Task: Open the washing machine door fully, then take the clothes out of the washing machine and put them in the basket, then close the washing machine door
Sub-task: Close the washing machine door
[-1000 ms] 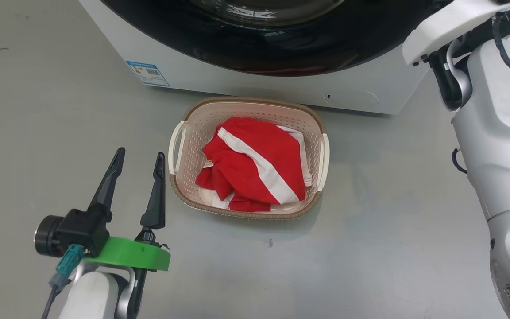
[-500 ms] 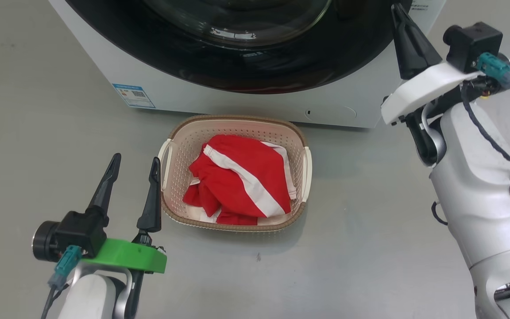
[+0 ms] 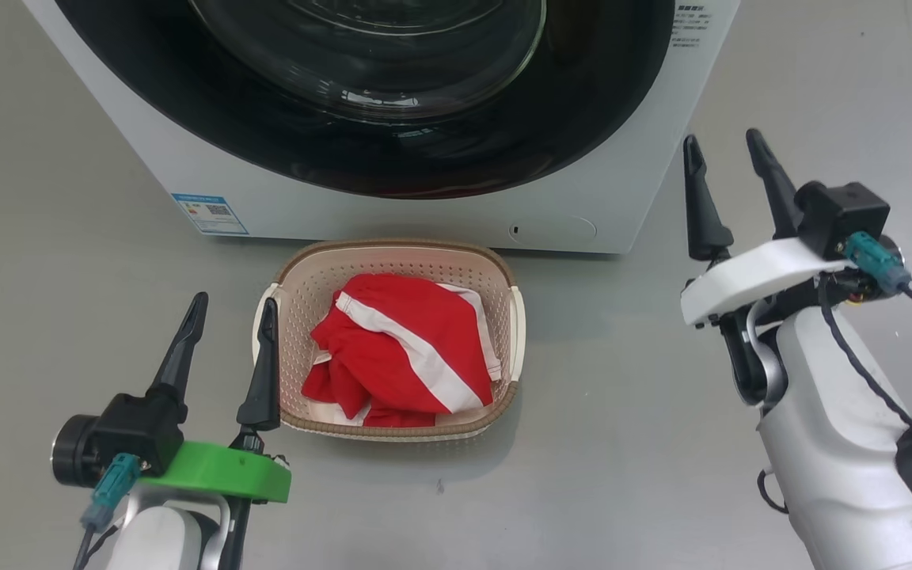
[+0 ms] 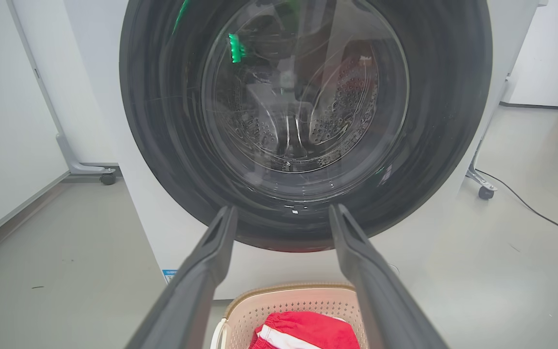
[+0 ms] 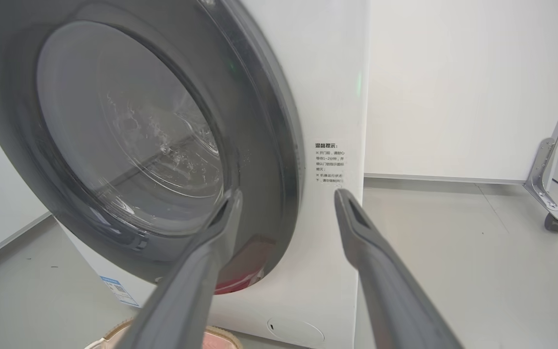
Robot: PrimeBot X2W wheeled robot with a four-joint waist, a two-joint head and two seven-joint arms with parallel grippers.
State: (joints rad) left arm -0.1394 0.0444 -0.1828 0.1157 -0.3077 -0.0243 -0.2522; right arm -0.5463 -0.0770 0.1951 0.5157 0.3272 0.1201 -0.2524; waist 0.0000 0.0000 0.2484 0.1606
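Note:
The washing machine [image 3: 424, 214] stands white at the top of the head view. Its door [image 3: 598, 119], with a glossy black rim and a glass bowl, lies flat against the front. On the floor before it sits the cream basket [image 3: 393, 247] with the red and white clothes [image 3: 400, 348] piled inside. My left gripper [image 3: 235, 301] is open and empty just left of the basket. Right of the machine's lower corner my right gripper [image 3: 721, 138] is open and empty. The left wrist view looks past the left gripper [image 4: 283, 209] at the door [image 4: 162, 121], the basket [image 4: 288, 295] and the clothes [image 4: 308, 329]. Beyond the right gripper [image 5: 287, 194], the right wrist view shows the door [image 5: 264, 145].
White panels on wheeled metal feet stand left [image 4: 108, 178] and right [image 4: 485, 192] of the machine. A black cable [image 4: 526, 203] runs over the grey floor at the right. Another caster foot [image 5: 553, 222] shows in the right wrist view.
The head camera has shifted, so the machine and basket sit lower and further left. My right gripper has come down and away from the door's right rim and has opened. The left gripper is unchanged.

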